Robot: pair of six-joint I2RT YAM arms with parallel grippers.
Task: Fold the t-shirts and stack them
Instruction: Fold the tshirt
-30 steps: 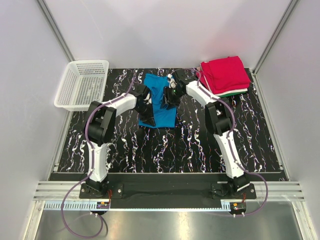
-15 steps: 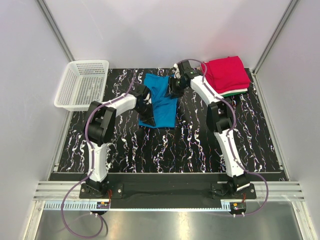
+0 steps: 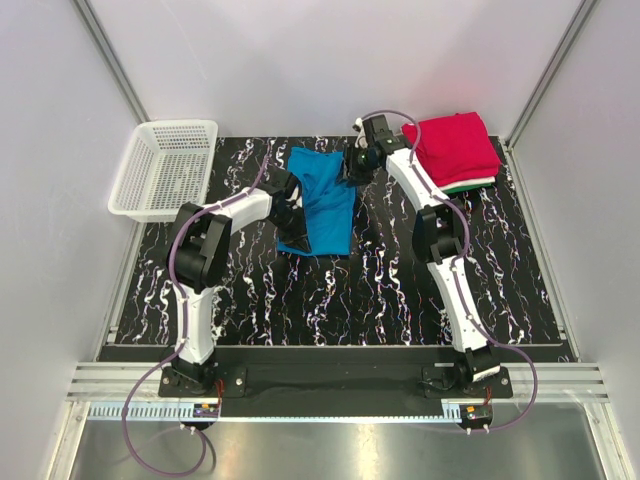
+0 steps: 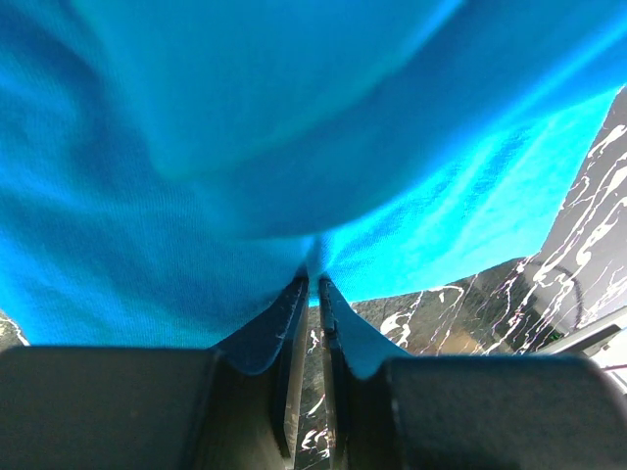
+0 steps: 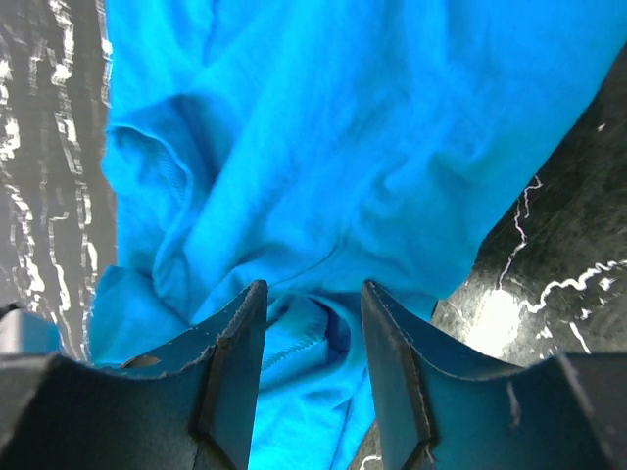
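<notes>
T-shirt in blue (image 3: 325, 205) is pinched by left end effector (image 4: 313, 286) (jaws narrow); right end effector (image 5: 313, 308) is part open.

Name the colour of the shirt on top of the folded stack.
The top shirt is red, clearest in the top external view.

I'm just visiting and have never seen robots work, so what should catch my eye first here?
A bright blue t-shirt lies rumpled in the middle of the black marbled table, the left gripper pinched on its near edge, the right gripper open above its far corner. A folded stack topped in red sits far right; a white basket far left.
</notes>
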